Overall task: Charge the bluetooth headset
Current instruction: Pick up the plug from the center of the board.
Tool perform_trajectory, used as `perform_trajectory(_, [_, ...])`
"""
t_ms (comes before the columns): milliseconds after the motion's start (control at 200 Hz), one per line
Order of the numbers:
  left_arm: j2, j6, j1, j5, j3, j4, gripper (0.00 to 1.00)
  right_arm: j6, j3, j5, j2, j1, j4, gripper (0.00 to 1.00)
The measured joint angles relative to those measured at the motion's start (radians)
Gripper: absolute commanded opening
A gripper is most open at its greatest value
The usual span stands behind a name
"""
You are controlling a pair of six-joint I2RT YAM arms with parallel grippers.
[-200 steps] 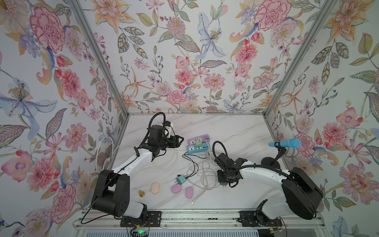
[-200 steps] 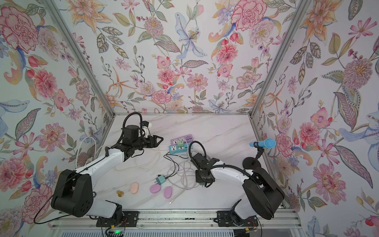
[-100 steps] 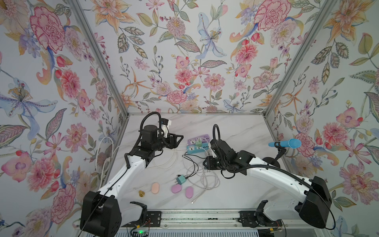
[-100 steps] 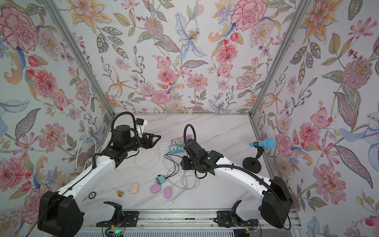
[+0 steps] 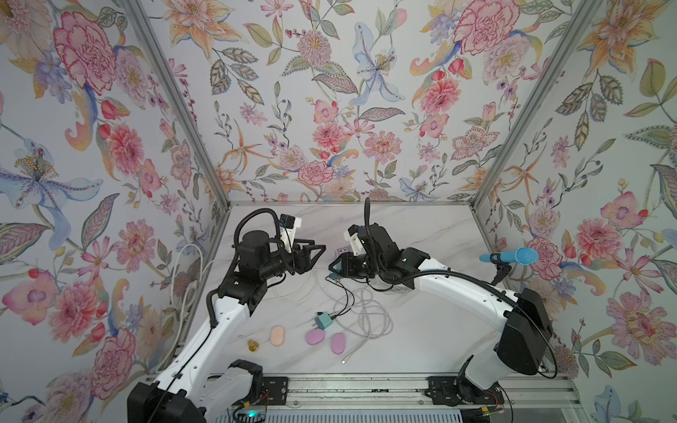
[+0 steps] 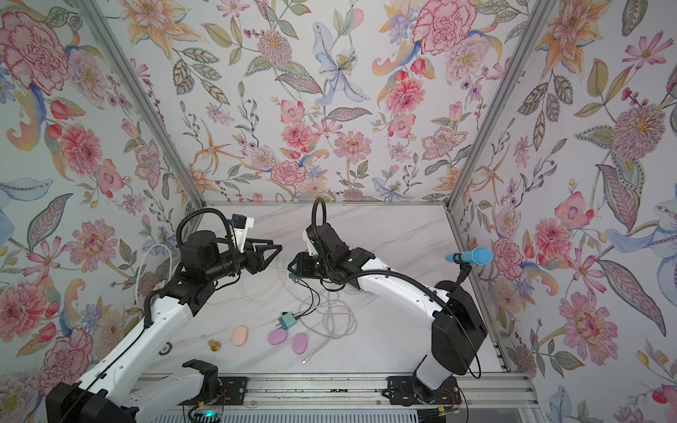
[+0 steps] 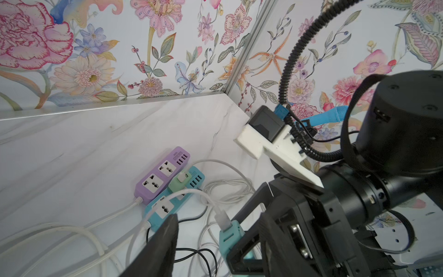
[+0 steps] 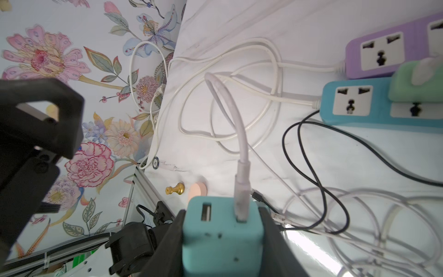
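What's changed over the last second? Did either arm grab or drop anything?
The right gripper swung from mid-table toward the power strips, now facing the left gripper, shut on the teal charger with its white cable; whether it held it before is unclear. The left gripper rose, open and empty. The spare adapter and pink pads are unmoved.

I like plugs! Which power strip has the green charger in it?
The blue power strip: the green charger sits in it. The purple power strip beside it has empty sockets.
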Motion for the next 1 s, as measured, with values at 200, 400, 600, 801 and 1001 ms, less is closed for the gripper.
perform_trajectory(200, [-0.056, 0.006, -0.014, 0.049, -0.077, -0.013, 0.76, 0.032, 0.043, -0.019, 0.003, -0.022, 0.036, 0.09])
perform_trajectory(400, [-0.047, 0.047, -0.122, -0.013, -0.078, -0.048, 0.77, 0.058, 0.077, -0.023, 0.014, -0.024, 0.062, 0.09])
perform_trajectory(600, [0.026, 0.082, -0.148, -0.144, -0.028, -0.096, 0.69, 0.096, 0.077, -0.048, 0.013, -0.022, 0.089, 0.08])
perform_trajectory(801, [0.045, 0.076, -0.152, -0.187, 0.015, -0.068, 0.52, 0.122, 0.076, -0.058, 0.012, -0.022, 0.122, 0.08])
perform_trajectory(1001, [0.047, 0.036, -0.152, -0.183, 0.015, -0.023, 0.42, 0.145, 0.064, -0.048, 0.006, -0.023, 0.176, 0.07])
